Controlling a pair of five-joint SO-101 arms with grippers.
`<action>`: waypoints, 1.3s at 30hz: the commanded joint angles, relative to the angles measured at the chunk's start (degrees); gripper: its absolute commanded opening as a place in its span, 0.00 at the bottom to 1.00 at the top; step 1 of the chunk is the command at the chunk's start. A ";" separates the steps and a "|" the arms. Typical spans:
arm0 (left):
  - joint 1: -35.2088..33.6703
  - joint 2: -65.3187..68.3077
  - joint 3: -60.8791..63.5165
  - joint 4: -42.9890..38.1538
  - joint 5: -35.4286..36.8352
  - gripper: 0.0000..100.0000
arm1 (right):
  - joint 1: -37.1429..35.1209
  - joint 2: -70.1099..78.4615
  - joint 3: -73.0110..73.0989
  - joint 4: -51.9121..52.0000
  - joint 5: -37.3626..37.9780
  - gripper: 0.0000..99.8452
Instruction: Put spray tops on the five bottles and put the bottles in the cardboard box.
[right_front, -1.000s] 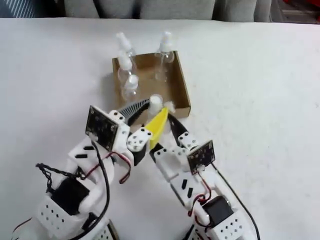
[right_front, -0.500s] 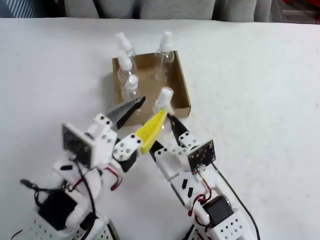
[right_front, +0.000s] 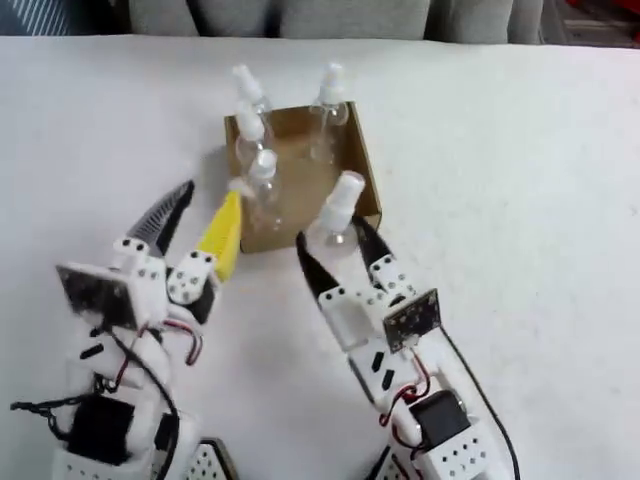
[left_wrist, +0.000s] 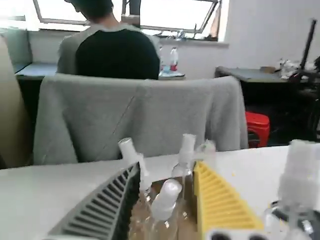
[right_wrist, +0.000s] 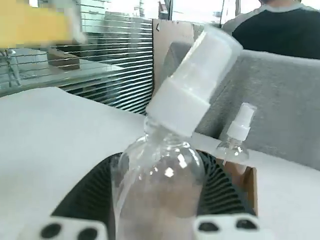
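The right pincer is clamped on a clear spray bottle; its two black fingers press the body from either side, and the white spray top sits on the neck, tilted away from the wrist. Just beyond this pincer's fingertips is the near right corner of the cardboard box; the held bottle overlaps that corner in the high view, and I cannot tell whether it touches the wall. The left pincer has its fingers spread apart with nothing between them; its yellow finger is at the box's near left corner and its grey ribbed finger points out over the white table. Four more capped bottles are ahead of both pincers; three line the box's left side beyond the yellow finger, and one is at the far right corner, ahead of the right pincer. I cannot tell whether the farthest left one is inside the box.
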 joint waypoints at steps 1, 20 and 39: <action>-6.99 -1.89 3.60 -0.35 0.00 0.17 | 2.42 -0.40 0.35 -3.56 1.93 0.01; -9.01 -10.42 25.93 0.00 -0.35 0.17 | 4.70 5.41 -3.96 -9.80 6.24 0.01; -13.05 -10.51 27.87 14.15 -3.08 0.17 | 5.14 56.92 -26.02 -32.92 2.81 0.01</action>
